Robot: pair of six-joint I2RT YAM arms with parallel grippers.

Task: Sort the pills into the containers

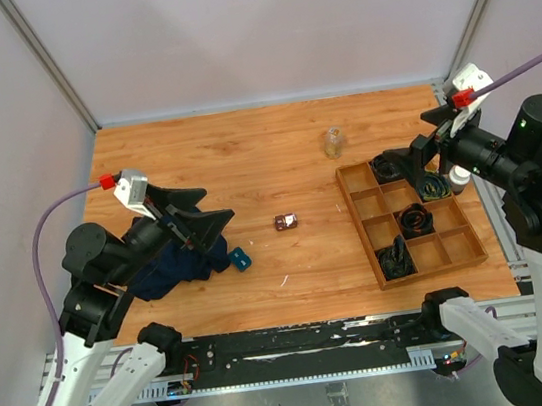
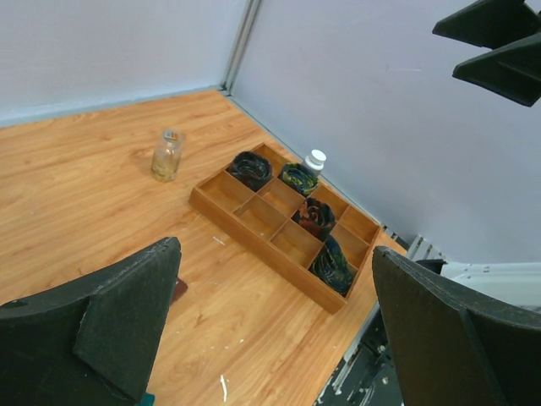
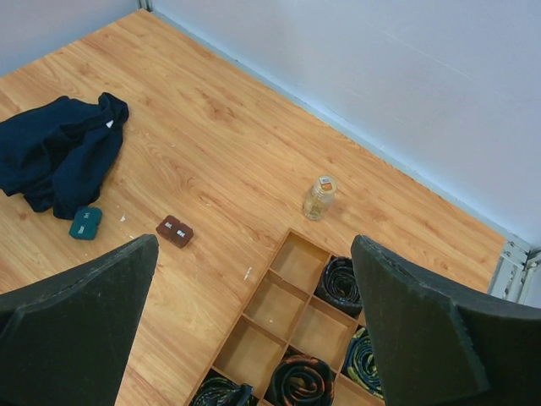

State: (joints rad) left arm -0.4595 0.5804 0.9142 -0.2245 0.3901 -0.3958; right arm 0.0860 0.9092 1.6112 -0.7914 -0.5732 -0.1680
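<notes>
Left hand (image 2: 277, 254), right hand (image 3: 254, 245) both spread wide over wood-grain table (image 1: 244, 156); pale walls (image 1: 256, 23); brown container (image 1: 287, 222) mid-table.

Evenly lit pale lavender walls (image 1: 256, 23) enclose a wood-grain table (image 1: 244, 156); aluminium posts (image 1: 47, 63) rise at 11 and 1 o'clock.

The table (image 1: 246, 166) is showing smooth wood grain; left of the wooden tray (image 1: 435, 274), the container (image 1: 287, 222) is looking like smooth plastic.

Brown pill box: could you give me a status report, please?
Left gripper and right gripper open, empty. Brown box free, untouched. Teal box and dark cloth nearby, not touching it.
</notes>
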